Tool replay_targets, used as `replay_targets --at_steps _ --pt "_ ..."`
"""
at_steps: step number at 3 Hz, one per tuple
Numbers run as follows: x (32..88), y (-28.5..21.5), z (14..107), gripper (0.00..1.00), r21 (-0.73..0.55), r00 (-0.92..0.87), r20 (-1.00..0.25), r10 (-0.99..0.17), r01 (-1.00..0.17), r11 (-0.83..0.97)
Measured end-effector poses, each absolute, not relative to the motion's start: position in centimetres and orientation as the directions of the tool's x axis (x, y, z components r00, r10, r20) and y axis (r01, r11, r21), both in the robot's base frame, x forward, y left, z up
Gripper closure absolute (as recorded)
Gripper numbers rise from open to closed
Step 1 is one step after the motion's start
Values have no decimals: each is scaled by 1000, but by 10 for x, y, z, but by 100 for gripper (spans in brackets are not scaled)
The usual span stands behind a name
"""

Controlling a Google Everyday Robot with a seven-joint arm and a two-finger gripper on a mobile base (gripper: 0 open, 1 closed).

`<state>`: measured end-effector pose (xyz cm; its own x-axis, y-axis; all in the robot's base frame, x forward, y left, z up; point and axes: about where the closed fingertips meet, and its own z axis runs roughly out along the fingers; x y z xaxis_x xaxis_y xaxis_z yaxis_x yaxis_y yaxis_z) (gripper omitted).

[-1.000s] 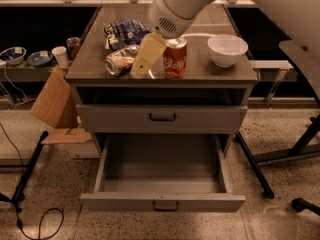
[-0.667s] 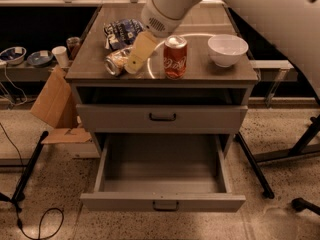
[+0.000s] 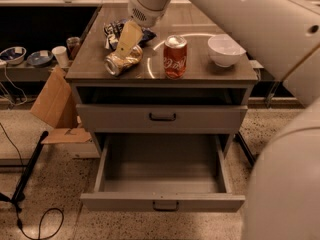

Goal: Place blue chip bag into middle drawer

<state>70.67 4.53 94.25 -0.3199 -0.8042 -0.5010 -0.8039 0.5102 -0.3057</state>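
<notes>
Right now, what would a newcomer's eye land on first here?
The big white robot arm fills the right side, its gripper over the crumpled dark-blue foil chip bag at the back-left of the cabinet top. Below, the wide grey metal drawer stands pulled open.

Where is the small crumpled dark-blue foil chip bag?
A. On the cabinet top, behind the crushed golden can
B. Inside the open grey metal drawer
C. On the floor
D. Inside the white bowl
A: the small crumpled dark-blue foil chip bag lies on the cabinet top behind the crushed golden can, with the end effector over it; the open grey metal drawer does not hold it.
</notes>
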Motion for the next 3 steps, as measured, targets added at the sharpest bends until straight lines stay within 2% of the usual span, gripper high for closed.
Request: replay_targets --at_steps 1,3 --pt "734 48 945 0 -272 -391 -503 -771 -775 570" --pt "744 56 938 0 -233 -427 -537 -728 -754 614"
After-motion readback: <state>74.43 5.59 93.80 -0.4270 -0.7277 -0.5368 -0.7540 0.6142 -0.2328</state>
